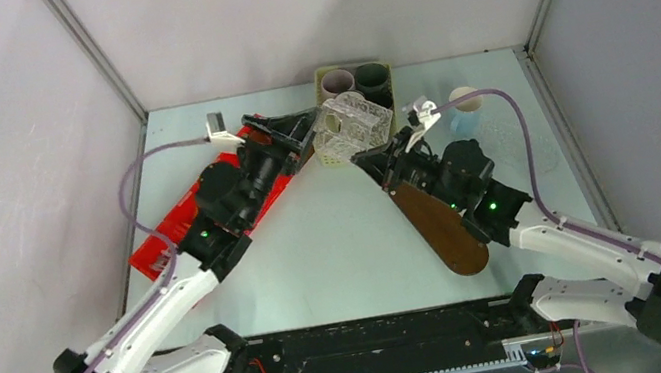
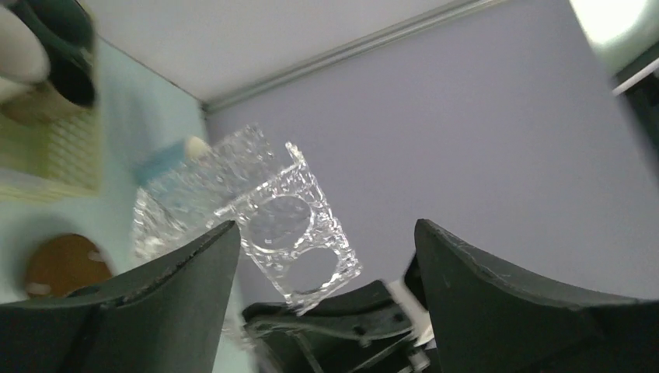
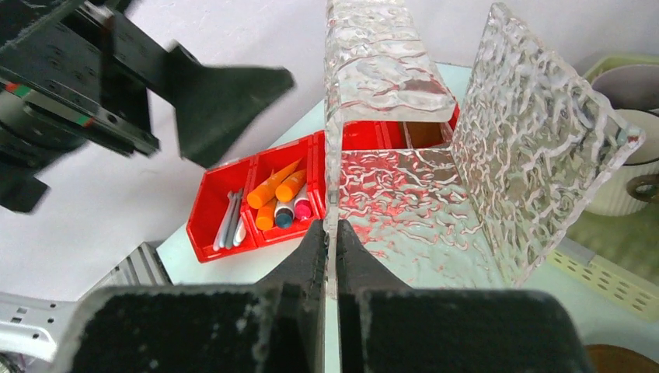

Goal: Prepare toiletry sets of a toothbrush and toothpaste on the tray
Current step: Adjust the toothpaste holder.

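Note:
A clear textured acrylic holder [image 1: 351, 122] with two round holes [image 2: 287, 225] hangs above the table in front of the basket. My right gripper [image 3: 330, 233] is shut on the lower edge of one of its walls [image 3: 404, 155]. My left gripper [image 2: 326, 241] stands open just left of the holder [image 1: 292, 132], with nothing between its fingers. Orange toothpaste tubes [image 3: 272, 190] and slim white toothbrushes [image 3: 231, 217] lie in the red bin [image 3: 233, 241]. The dark brown oval tray [image 1: 445, 228] lies under my right arm, partly hidden.
A pale yellow mesh basket [image 1: 341, 149] at the back holds a mauve mug [image 1: 336, 79] and a dark green mug [image 1: 372, 76]. A blue-and-white cup [image 1: 465, 108] stands back right. The red bin [image 1: 163, 240] lies under my left arm. Walls close in on three sides.

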`<state>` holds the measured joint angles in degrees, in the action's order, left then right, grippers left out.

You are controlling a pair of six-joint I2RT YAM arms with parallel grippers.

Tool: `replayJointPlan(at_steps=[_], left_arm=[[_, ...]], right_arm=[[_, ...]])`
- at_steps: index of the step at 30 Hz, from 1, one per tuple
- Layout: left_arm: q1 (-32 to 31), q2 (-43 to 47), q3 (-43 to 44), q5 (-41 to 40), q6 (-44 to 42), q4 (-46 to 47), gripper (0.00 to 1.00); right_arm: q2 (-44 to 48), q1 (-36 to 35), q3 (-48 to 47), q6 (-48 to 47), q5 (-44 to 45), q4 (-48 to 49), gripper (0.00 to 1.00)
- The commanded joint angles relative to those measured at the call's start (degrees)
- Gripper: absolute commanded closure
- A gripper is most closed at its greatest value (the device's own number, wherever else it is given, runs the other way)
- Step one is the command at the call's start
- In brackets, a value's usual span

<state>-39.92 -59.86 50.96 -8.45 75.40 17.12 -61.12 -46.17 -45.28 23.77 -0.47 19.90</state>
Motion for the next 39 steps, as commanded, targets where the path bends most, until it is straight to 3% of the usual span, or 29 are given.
replayJointPlan(at_steps=[1, 4, 10, 15, 21, 26, 39], left_arm=[[0.6, 5.1, 8.0, 0.1, -25.5, -14.7, 0.13], [0.6, 5.5, 14.5, 1.2, -46.6, -25.2, 0.13], [0.2, 0.9, 26.3, 6.9, -76.5, -43.5, 0.12], [-2.9, -4.6, 32.2, 7.3, -93.1, -52.8, 0.16], [-10.1, -5.8, 31.4, 4.8, -110.1, -53.2, 0.16], [-14.2, -5.1, 27.4, 2.9, -115.0, -49.0, 0.2], [-14.9, -5.5, 24.6, 3.8, -115.7, -41.6, 0.38]], right_arm=[[4.9, 3.2, -0.6, -2.3, -7.5, -3.4, 1.0], [7.2, 5.4, -1.0, -3.7, -11.3, -8.6, 1.0], [9.4, 7.0, -5.3, -8.6, -17.2, -20.4, 1.0], [9.0, 7.1, -8.9, -10.9, -20.8, -27.3, 1.0], [8.6, 7.1, -11.0, -12.1, -22.4, -31.8, 1.0], [8.6, 7.1, -11.4, -12.8, -22.8, -32.8, 1.0], [8.7, 7.0, -11.4, -12.8, -24.2, -33.1, 1.0]])
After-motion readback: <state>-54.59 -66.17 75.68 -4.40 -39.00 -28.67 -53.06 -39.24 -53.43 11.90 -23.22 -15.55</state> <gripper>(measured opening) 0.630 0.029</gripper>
